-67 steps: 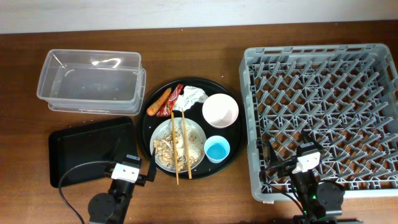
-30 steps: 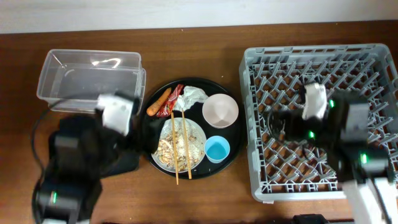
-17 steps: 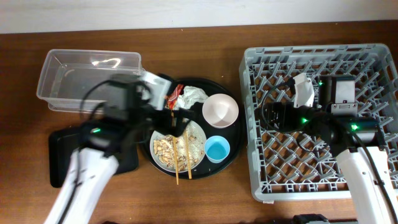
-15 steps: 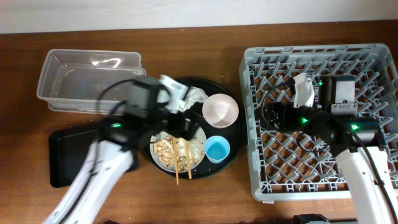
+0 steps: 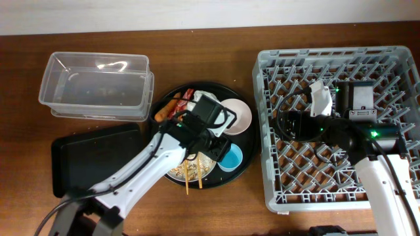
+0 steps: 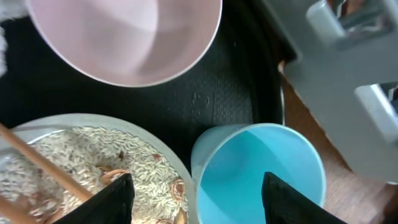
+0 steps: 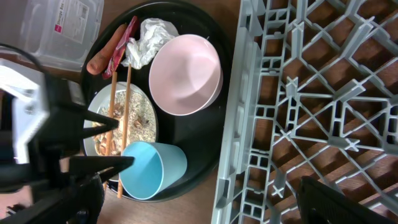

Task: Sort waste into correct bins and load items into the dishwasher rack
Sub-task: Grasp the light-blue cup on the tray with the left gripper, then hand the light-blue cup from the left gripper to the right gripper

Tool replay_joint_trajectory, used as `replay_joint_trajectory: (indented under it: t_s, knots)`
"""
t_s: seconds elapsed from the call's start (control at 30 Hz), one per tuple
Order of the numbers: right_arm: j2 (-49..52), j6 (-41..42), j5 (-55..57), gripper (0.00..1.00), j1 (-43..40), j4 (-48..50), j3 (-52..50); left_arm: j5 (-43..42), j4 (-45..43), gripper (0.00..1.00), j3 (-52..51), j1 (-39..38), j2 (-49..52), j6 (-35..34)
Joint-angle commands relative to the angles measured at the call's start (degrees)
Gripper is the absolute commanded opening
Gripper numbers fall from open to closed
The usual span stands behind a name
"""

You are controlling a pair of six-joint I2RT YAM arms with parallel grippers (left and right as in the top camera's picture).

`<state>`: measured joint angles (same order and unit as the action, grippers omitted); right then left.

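Brown worktop (image 5: 210, 39) held the round black tray (image 5: 248, 149) near its middle. My left claw (image 6: 202, 199) hung spread above the light-blue cup (image 6: 261, 168) there, seemingly set to lift it. My right claw (image 7: 202, 199), also spread, hovered over the dishwasher rack (image 5: 341, 78) by the right edge.

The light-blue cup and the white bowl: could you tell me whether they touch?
They touch. The left wrist view shows the white bowl's rim against the light-blue cup.

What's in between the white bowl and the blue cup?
Nothing; they touch. The left wrist view shows the bowl and cup touching, with no gap.
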<state>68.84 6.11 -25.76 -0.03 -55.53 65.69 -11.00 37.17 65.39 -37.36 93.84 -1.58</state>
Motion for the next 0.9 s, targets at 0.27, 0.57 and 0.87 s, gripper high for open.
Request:
replay_joint_trajectory:
  t_s: [0.27,0.57,0.87]
  knots:
    - [-0.26,0.39,0.55,0.98,-0.42,-0.39,1.38,8.61,0.37,0.08,0.94,-2.49,2.99,-0.13]
    - [-0.26,0.39,0.55,0.98,-0.42,-1.55,1.4,3.06,6.32,0.01,8.55,1.84,-0.46,-0.68]
    - [-0.28,0.35,-0.02,0.98,-0.42,-0.79,1.4,-29.64,9.81,0.01,12.55,20.24,-7.56,-2.29]
